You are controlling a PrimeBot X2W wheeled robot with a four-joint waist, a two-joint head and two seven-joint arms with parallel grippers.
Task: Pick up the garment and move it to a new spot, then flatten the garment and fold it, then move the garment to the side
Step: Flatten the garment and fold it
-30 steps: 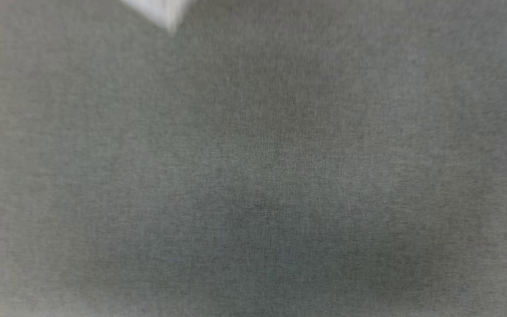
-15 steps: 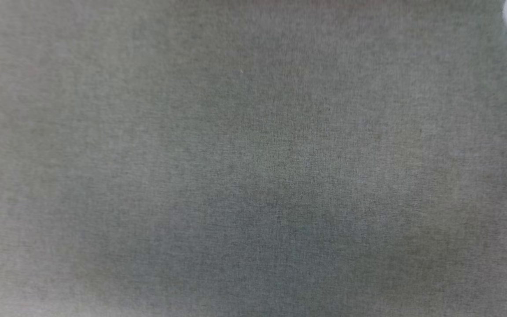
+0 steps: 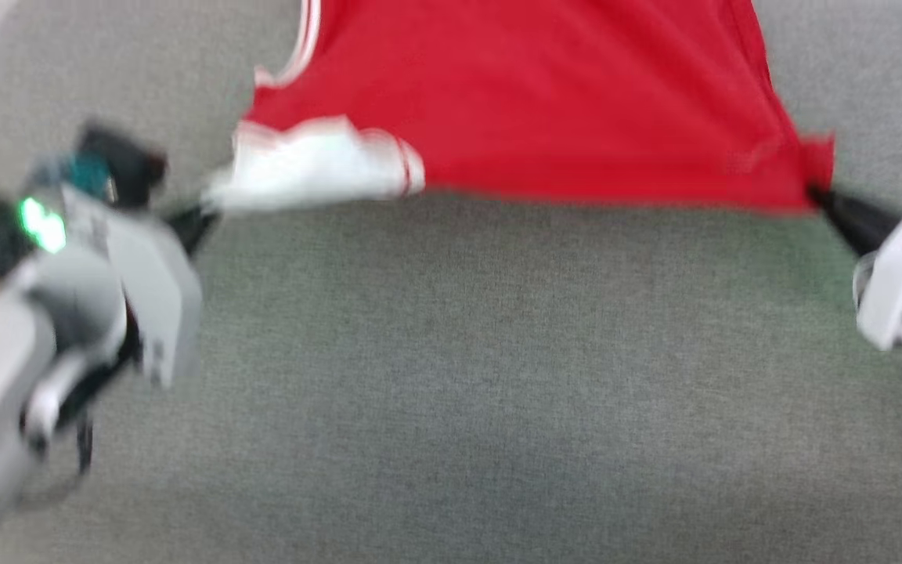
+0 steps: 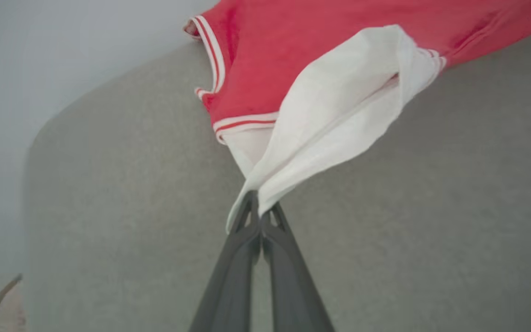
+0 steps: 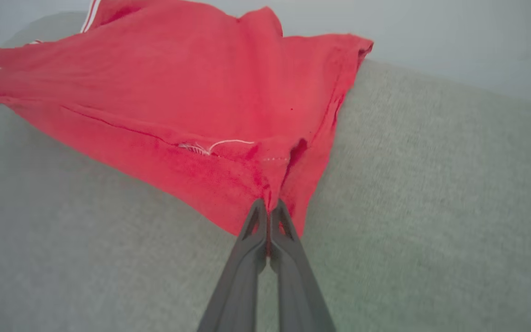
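The garment (image 3: 545, 94) is a red jersey with a white sleeve and striped trim, stretched across the top of the head view over a grey fabric surface (image 3: 451, 376). My left gripper (image 3: 204, 215) pinches the tip of the white sleeve (image 3: 310, 168); in the left wrist view the left gripper (image 4: 260, 210) is shut on that white sleeve (image 4: 334, 120). My right gripper (image 3: 819, 194) holds the red corner at the far right; in the right wrist view the right gripper (image 5: 269, 207) is shut on the red hem (image 5: 210, 115). No lettering shows.
The grey fabric surface (image 5: 431, 207) spreads under and in front of the garment. Its rounded edge (image 4: 53, 124) meets a pale background in both wrist views.
The head view has swung: earlier it held blurred grey fabric and a scrap of white, now the red garment and both grippers are in it.
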